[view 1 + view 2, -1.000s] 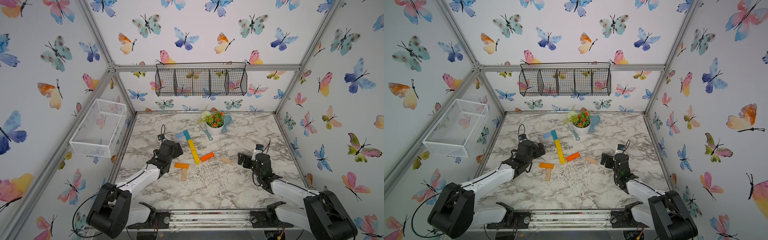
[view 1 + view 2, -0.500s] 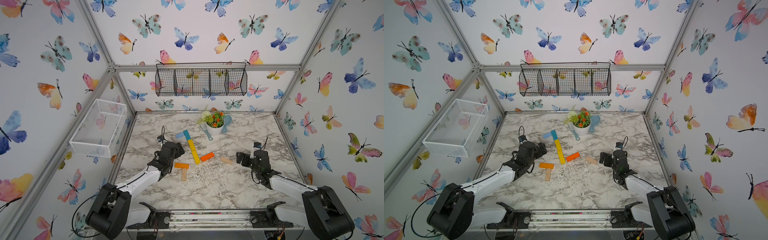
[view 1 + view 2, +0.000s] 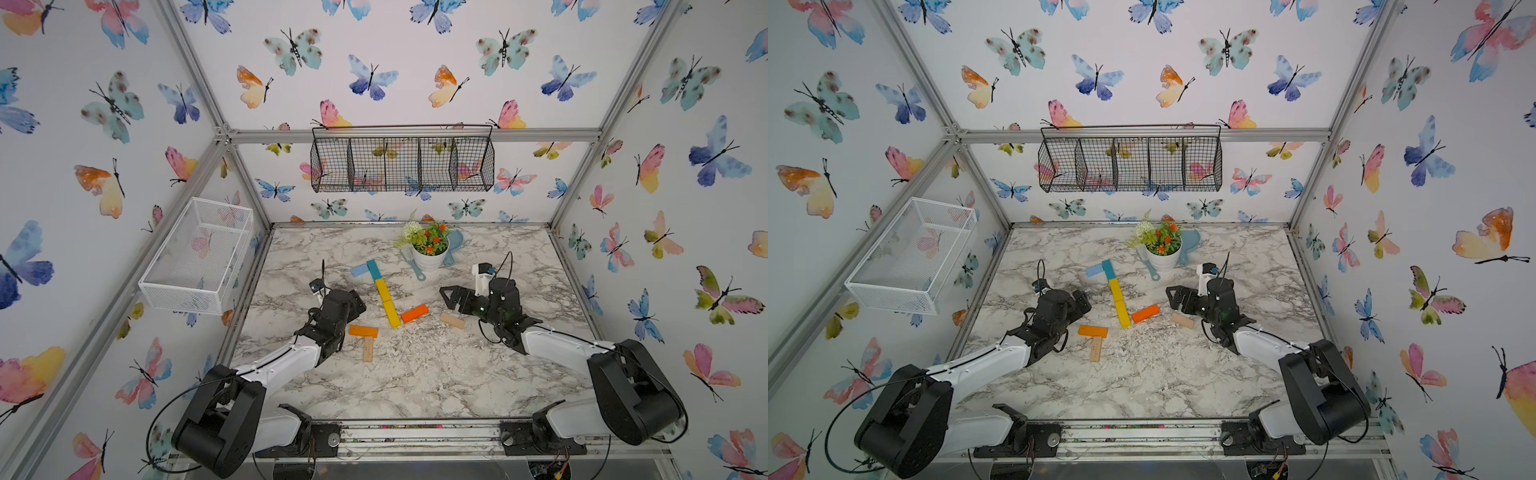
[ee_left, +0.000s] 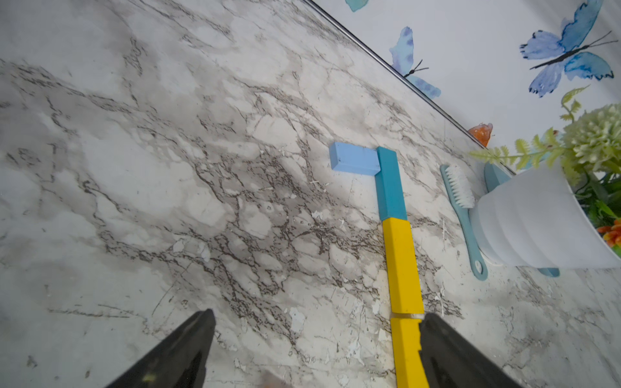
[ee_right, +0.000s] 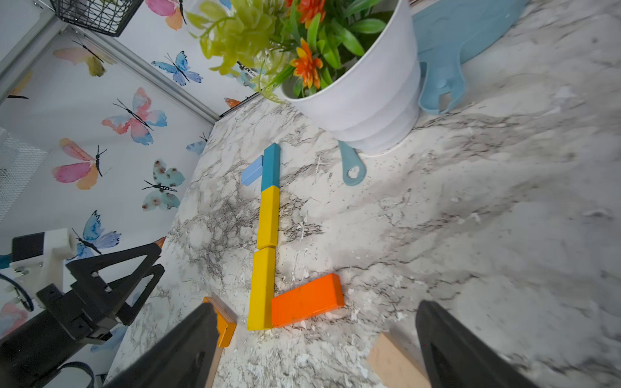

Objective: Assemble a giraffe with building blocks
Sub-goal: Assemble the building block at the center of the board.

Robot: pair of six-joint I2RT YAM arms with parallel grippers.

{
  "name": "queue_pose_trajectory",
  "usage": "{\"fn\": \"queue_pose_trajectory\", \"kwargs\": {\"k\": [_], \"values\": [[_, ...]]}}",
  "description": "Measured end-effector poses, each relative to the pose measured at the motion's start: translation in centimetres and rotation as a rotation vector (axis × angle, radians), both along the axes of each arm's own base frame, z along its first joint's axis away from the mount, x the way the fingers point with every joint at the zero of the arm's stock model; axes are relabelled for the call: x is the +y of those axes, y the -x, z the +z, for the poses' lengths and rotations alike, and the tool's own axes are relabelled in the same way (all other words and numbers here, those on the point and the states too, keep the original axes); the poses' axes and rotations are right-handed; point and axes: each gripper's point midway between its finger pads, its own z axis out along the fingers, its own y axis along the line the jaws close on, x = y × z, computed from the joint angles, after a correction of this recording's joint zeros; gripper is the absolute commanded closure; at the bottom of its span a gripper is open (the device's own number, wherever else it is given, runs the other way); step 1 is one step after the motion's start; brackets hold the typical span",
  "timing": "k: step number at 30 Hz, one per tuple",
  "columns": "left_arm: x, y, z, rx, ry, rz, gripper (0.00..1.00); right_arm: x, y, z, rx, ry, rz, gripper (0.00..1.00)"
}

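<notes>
The half-built giraffe (image 3: 382, 291) lies flat in the middle of the desk (image 3: 415, 382). A light-blue block (image 3: 360, 270) butts the side of a teal block (image 3: 373, 270) at the far end. Two yellow blocks (image 3: 386, 301) follow end to end in one straight line. An orange block (image 3: 414, 313) meets the side of the near yellow at its near end and angles off to the right.

A second orange block (image 3: 363, 331) lies apart to the left, with a wood block (image 3: 368, 348) set crosswise against its near edge. The other wood block (image 3: 453, 321) lies alone to the right.

The left fingers (image 4: 181, 352) are spread wide and hold nothing, low beside the yellow line; one tip overlaps the near yellow's edge in the wrist view. The right fingers (image 5: 174, 352) are also spread and hold nothing, just beside the lone wood block.

A white pot (image 3: 430, 257), brush (image 3: 413, 266) and scoop (image 3: 455, 245) crowd the far edge, close to the teal block. The nearest strip of the desk and its far left corner are bare marble.
</notes>
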Motion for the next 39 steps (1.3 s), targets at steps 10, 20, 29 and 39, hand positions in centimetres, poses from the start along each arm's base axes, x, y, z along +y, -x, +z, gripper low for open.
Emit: {"fn": "queue_pose_trajectory", "kwargs": {"k": [10,20,29,39], "values": [[-2.1,-0.6,1.3,-0.066,0.066,-0.096,0.0,6.2,-1.3,-3.2,0.096,-0.003,0.132,0.04],[-3.5,-0.9,0.0,-0.025,0.076,-0.161,0.02,7.3,-0.9,-6.4,0.174,0.021,0.151,0.05],[-4.6,-1.3,0.5,-0.027,0.092,-0.209,0.02,7.3,-0.5,-7.3,0.206,0.05,0.15,0.05],[-4.8,-1.3,0.2,-0.018,0.092,-0.22,0.02,7.7,-0.2,-7.3,0.205,0.052,0.159,0.05]]}}
